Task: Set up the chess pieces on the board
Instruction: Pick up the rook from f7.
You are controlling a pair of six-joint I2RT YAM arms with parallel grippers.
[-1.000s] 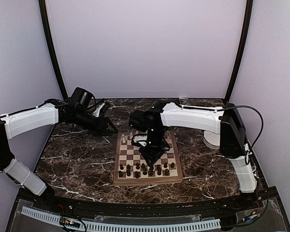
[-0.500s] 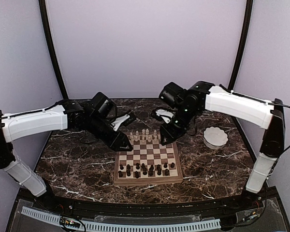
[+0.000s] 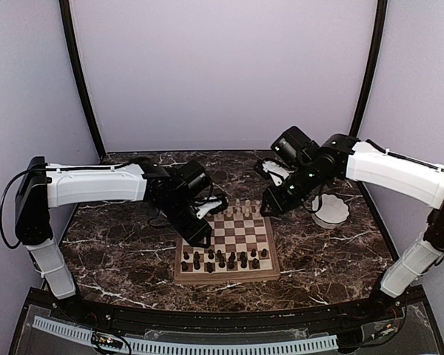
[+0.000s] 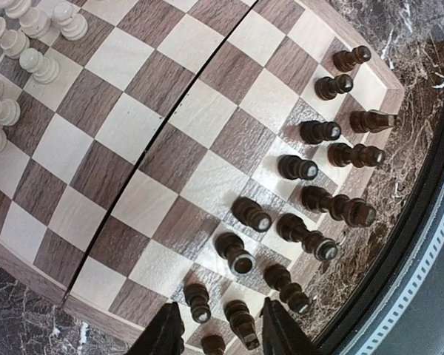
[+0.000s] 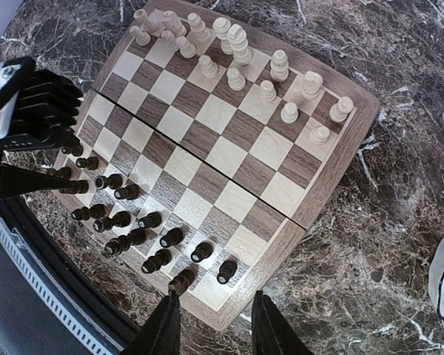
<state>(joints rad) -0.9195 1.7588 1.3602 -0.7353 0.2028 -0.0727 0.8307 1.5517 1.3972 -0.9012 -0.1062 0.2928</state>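
Observation:
The board (image 3: 226,279) lies mid-table. Dark brown chess pieces (image 3: 222,259) stand in its two near rows, and cream chess pieces (image 3: 237,210) crowd its far rows. My left gripper (image 3: 200,238) hovers open over the board's left edge. In the left wrist view, the left gripper (image 4: 220,324) has dark pieces (image 4: 240,322) below the gap, untouched. My right gripper (image 3: 266,210) hangs open and empty by the board's far right corner. In the right wrist view, the right gripper (image 5: 213,319) is above the board's rim (image 5: 281,259).
A white scalloped bowl (image 3: 331,211) sits on the marble table (image 3: 118,244) right of the board. A black rail (image 3: 207,318) runs along the near edge. In the right wrist view the left gripper's black body (image 5: 33,111) sits over the board's side.
My right gripper has lifted off the board's middle, swung back to the far right and opened wider. My left arm has come in from the far left to the board's left edge.

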